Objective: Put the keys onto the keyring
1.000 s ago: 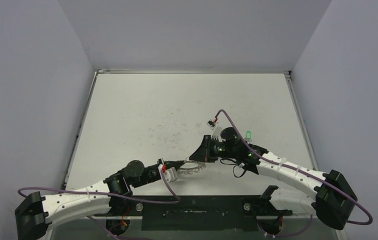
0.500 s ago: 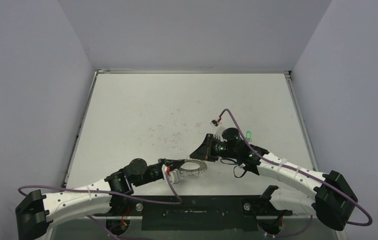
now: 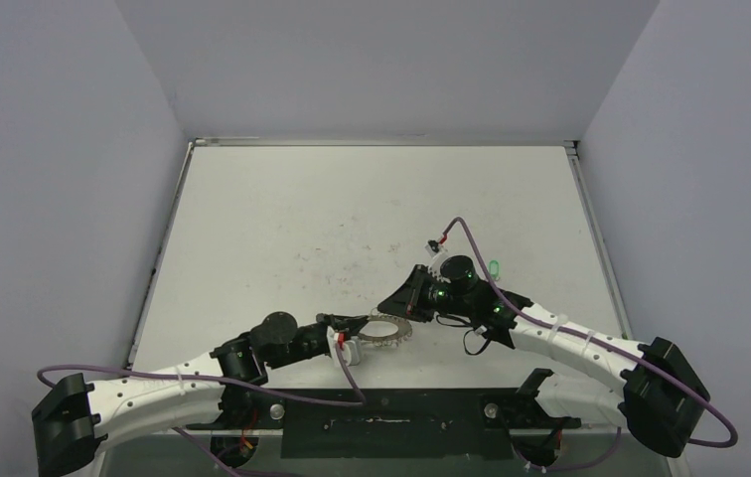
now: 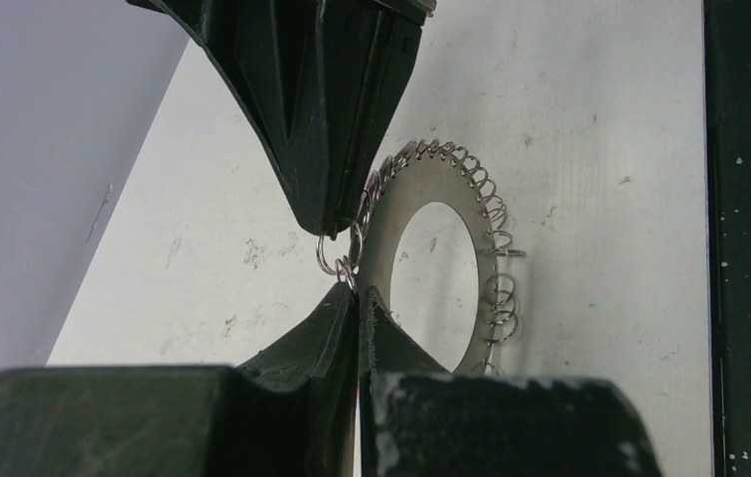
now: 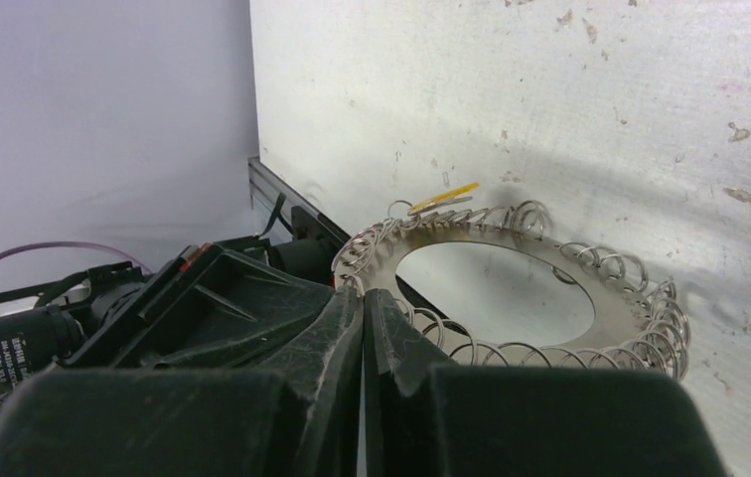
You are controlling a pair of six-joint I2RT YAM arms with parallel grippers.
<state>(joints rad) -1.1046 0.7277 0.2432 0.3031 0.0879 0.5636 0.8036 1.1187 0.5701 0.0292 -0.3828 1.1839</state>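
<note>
The keyring (image 3: 396, 334), a flat silvery ring fringed with wire loops, hangs between my two grippers near the table's front. In the left wrist view, my left gripper (image 4: 357, 291) is shut on a wire loop at the edge of the keyring (image 4: 436, 179). My right gripper (image 4: 332, 227) pinches a loop just above it. In the right wrist view, my right gripper (image 5: 362, 294) is shut at the rim of the keyring (image 5: 620, 313). A yellow key (image 5: 446, 192) sits at the ring's far edge. The green key (image 3: 494, 266) lies on the table beyond the right wrist.
The white table (image 3: 282, 219) is scuffed and bounded by grey walls on three sides. A dark strip (image 3: 391, 422) runs along the near edge between the arm bases. A purple cable (image 3: 471, 238) loops above the right wrist.
The right wrist has shifted slightly right and toward the near edge, its cable swinging with it. The left forearm edged right. The keyring stays pinched between both grippers.
</note>
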